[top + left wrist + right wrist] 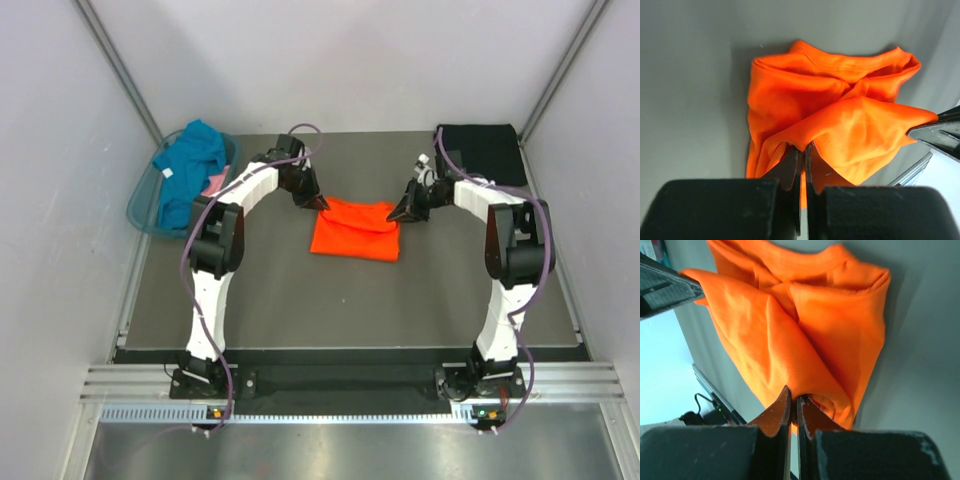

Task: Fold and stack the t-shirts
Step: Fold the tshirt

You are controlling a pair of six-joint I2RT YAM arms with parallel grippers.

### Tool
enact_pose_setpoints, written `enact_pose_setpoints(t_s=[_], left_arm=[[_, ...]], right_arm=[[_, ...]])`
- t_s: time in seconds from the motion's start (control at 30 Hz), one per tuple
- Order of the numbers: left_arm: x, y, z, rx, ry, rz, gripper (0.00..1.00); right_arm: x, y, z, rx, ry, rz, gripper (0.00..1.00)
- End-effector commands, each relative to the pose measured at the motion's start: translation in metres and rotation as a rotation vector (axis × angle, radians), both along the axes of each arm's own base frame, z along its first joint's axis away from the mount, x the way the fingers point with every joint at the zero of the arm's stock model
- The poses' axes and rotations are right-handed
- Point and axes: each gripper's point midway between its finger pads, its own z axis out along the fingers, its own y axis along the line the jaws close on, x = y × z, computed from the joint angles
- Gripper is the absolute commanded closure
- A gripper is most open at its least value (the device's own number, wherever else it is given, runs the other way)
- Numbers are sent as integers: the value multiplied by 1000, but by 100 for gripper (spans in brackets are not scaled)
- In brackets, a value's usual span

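item: bright orange cloth t-shirt (355,232), part-folded, centre of the dark grey table (300,300), pinched at both far corners.
detail: left gripper (318,203) clamps the far-left corner and right gripper (399,214) the far-right, each with fingers closed tight on a raised peak of cloth; the shirt's long axis runs left to right between them and its body lies nearward of both, neither arm closer, so a fold would likely draw the far edge near. folded black t-shirt (482,150) far right; teal t-shirt (190,160) in translucent blue-green plastic basket (140,205) far left.
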Motion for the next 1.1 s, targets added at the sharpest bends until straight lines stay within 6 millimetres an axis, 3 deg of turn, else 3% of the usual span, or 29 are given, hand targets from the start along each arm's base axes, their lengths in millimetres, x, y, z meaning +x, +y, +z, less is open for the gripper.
enact_pose_setpoints(t_s=[0.0,0.1,0.13,0.17,0.27,0.33,0.4,0.57,0.67,0.77,0.87,0.9,0.93,0.97,1.07], left_arm=[[19,-5,13,-52,-50,3,100],[25,-6,5,-65,-44,10,100],[27,-6,3,-78,-35,15,96],[30,-6,5,-107,-30,27,82],[38,-3,16,-129,-63,48,62],[42,-1,36,-135,-111,47,47],[41,2,55,-122,-153,40,45],[27,11,69,-83,-168,31,44],[13,15,72,-58,-176,15,49],[-9,17,78,-31,-184,-14,58],[-27,8,78,-20,-191,-59,69],[-31,3,77,-29,-186,-79,71],[-36,-8,75,-48,-182,-107,73],[-41,-19,70,-88,-144,-135,80],[-50,-48,57,-107,-115,-195,83]], right_arm=[[24,-5,15,26,-73,-10,99],[32,-8,11,55,-57,-31,87],[33,-7,9,75,-36,-44,74],[35,-8,10,86,-34,-54,68],[42,-12,20,113,-40,-86,59],[41,-18,29,96,-42,-101,52],[38,-22,35,62,-54,-90,49],[13,-31,55,-18,-76,-62,39],[5,-36,61,-70,-103,-47,39],[-6,-26,66,-72,-125,-4,40],[-16,-15,57,-89,-123,27,46],[-19,-6,52,-76,-114,40,51],[-19,-1,51,-69,-111,45,66],[-19,4,48,-67,-105,49,75],[-18,24,44,-68,-109,64,89]])
